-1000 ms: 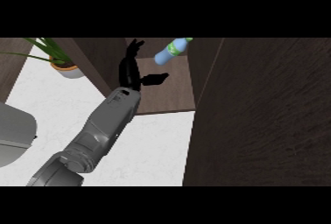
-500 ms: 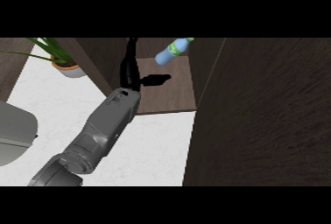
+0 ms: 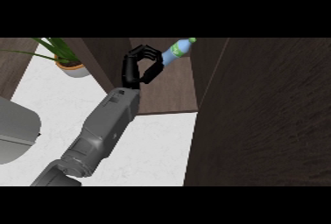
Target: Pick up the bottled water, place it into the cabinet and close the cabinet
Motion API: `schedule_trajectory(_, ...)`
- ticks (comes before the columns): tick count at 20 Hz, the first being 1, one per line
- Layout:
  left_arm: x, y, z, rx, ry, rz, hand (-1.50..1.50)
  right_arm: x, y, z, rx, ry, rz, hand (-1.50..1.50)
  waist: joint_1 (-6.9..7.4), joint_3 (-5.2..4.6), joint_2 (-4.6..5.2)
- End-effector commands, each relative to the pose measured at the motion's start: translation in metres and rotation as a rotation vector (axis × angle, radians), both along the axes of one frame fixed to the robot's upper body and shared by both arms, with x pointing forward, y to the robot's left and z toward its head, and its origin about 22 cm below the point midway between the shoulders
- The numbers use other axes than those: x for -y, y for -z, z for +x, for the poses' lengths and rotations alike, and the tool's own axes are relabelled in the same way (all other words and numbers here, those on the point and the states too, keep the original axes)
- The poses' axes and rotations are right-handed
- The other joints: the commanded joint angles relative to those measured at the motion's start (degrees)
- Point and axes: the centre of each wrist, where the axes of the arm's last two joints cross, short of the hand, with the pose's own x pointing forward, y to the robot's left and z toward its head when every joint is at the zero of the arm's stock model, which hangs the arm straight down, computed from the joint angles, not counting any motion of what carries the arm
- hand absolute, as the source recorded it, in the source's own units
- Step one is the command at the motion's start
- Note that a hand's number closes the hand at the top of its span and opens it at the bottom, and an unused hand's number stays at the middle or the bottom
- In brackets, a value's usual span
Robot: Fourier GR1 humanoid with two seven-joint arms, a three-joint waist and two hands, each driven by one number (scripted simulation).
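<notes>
The bottled water [image 3: 178,50], pale blue with a green cap, lies tilted on the dark cabinet shelf [image 3: 169,95], cap toward the upper right. My left hand [image 3: 138,66] is up inside the cabinet opening, just left of the bottle. Its fingers are curled in toward the thumb with nothing inside them. The fingertips sit close to the bottle's lower end, and I cannot tell whether they touch it. The right hand does not show.
The open dark wood cabinet door [image 3: 265,113] fills the right side. A potted plant [image 3: 67,62] stands at the upper left on the white counter [image 3: 150,144]. A grey rounded object [image 3: 14,134] sits at the left edge.
The left hand's fingers, straight with the thumb out before, have curled in. The bottle has stayed where it was.
</notes>
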Motion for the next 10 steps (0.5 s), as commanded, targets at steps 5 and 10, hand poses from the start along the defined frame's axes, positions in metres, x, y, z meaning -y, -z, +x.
schedule_trajectory(5,-0.010,0.026,-0.018,0.021,0.198,-0.170,1.50,0.003,-0.018,-0.013,0.031,0.032,0.014,-1.50,1.94,0.00,-0.79)
schedule_trajectory(10,0.006,0.001,-0.019,-0.022,0.348,-0.274,1.50,0.013,-0.016,-0.013,0.043,0.080,-0.007,-1.50,3.42,0.11,-1.58)
